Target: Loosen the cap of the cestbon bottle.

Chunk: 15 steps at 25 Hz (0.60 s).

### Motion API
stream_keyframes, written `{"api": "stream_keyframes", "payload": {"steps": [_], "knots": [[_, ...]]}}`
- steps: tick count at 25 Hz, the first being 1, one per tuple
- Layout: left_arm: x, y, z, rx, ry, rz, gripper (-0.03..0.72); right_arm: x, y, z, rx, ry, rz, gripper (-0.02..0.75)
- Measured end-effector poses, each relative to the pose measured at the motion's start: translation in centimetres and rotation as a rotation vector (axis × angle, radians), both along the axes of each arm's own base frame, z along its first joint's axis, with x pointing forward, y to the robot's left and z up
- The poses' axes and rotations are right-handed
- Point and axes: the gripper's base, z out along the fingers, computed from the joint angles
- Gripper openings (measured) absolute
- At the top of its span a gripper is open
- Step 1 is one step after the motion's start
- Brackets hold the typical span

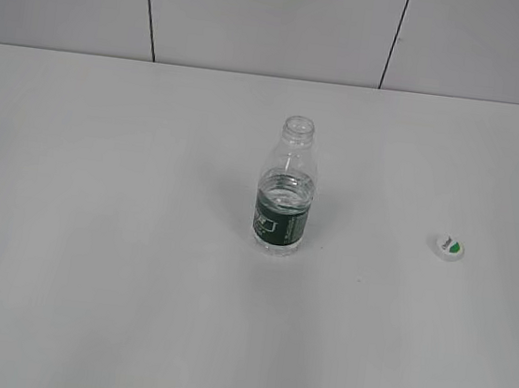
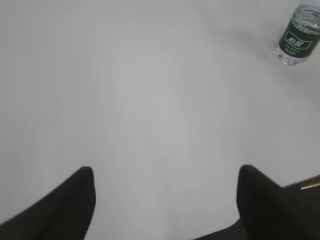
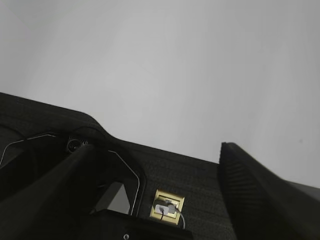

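The cestbon bottle (image 1: pixel 286 190) stands upright in the middle of the white table, its neck open with no cap on it. In the left wrist view the same bottle (image 2: pixel 297 36) shows at the top right corner, far from the fingers. The cap (image 1: pixel 449 247) lies flat on the table to the bottle's right, green mark up. Neither arm appears in the exterior view. My left gripper (image 2: pixel 165 175) is open over bare table, nothing between its fingers. My right gripper (image 3: pixel 157 150) is open too and holds nothing; it hangs past the table edge.
The white table (image 1: pixel 88 277) runs back to a tiled wall (image 1: pixel 263 15). Below the right gripper lies dark carpet (image 3: pixel 200 185) with a brass floor socket (image 3: pixel 167 205) and a plugged-in cable.
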Motion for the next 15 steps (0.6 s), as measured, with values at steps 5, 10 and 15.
{"api": "stream_keyframes", "payload": {"steps": [5, 10, 15], "knots": [[0.0, 0.0, 0.0, -0.001, 0.001, 0.0, 0.531, -0.7, -0.1, -2.4, -0.001, 0.065, -0.013, 0.58], [0.0, 0.0, 0.0, -0.002, 0.002, -0.001, 0.531, -1.3, -0.2, -4.0, 0.0, 0.107, -0.025, 0.58], [0.0, -0.1, 0.0, -0.006, 0.002, -0.003, 0.531, -2.2, -0.3, -4.3, 0.013, 0.078, -0.041, 0.58]]}}
